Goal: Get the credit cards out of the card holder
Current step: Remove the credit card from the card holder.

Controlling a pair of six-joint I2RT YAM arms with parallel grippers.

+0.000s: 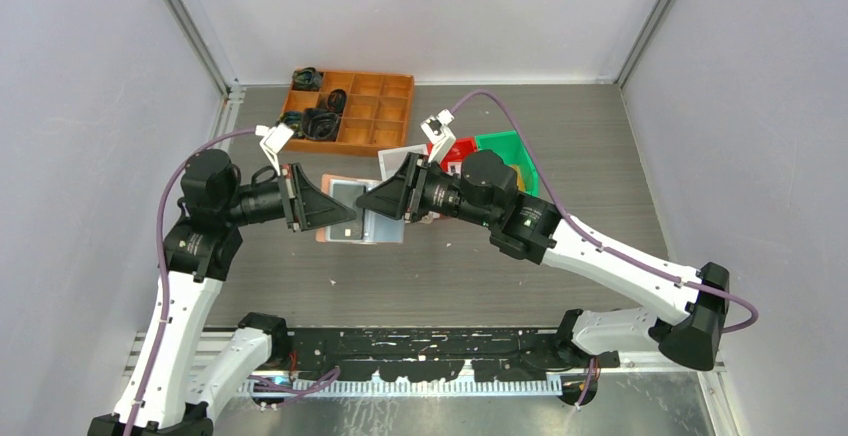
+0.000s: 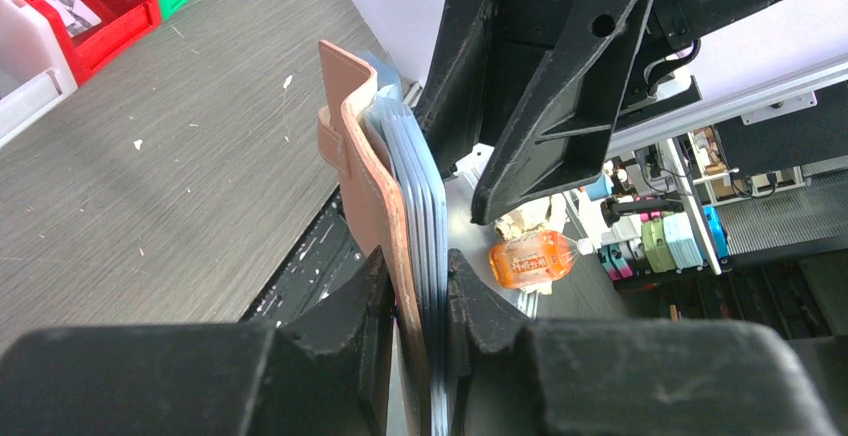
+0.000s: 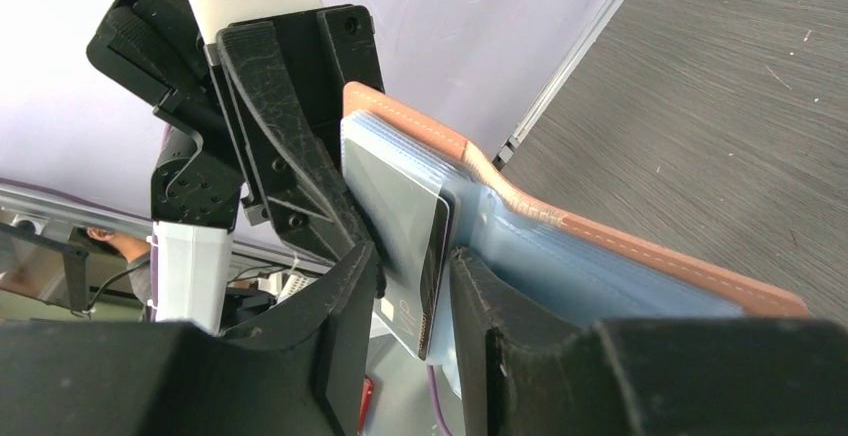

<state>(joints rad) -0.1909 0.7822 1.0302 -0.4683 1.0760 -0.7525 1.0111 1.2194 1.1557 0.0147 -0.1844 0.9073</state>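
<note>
Top external view: both arms are leaning toward each other over the middle of the bench (image 1: 450,276), and the card holder (image 1: 380,228) is hanging between them, off the surface. The left claw (image 1: 352,219) is gripping it from one side while the right claw (image 1: 362,199) is facing it from the other. An orange tray (image 1: 390,116) and coloured bins (image 1: 505,146) are sitting at the back, apart from the work. The near half of the bench is offering open room.

Left wrist view: the left claw is clamping the salmon cover and the stack of bluish sleeves (image 2: 415,176) together near their lower edge, holding the card holder upright and edge-on. The right claw is looming just beyond it.

Right wrist view: the right claw's fingers (image 3: 340,286) are straddling a grey credit card (image 3: 400,211) that is lying inside its clear sleeve. They are lying very near its faces, but they are not pinching it yet. I am judging the step in hand as drawing out one card. Next it is calling for a firm pinch, then a straight pull out of the sleeve's mouth, away from the left claw and toward the open bench.
</note>
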